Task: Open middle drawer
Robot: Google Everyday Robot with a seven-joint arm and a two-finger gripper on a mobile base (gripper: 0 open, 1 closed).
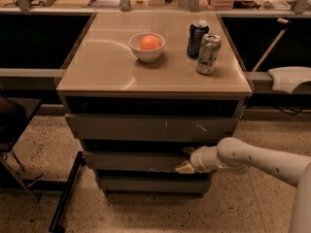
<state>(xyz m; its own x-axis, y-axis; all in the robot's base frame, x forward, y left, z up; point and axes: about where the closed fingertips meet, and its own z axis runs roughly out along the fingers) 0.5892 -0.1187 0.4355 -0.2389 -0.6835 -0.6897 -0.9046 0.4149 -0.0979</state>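
Note:
The middle drawer (131, 161) is the plain grey-brown front of medium width, between the larger scratched top front (150, 127) and the narrowest bottom front (150, 184). It stands slightly out from the cabinet, with a dark gap above it. My gripper (186, 160) reaches in from the right on a white arm (257, 160). Its tan fingers (184, 168) sit at the right end of the middle drawer's front, at its top edge.
On the cabinet top (97, 67) stand a white bowl (146, 52) holding an orange (149, 42), a dark can (197, 39) and a green-white can (208, 54). A black bar (65, 193) leans at the lower left. A chair (12, 125) is at left.

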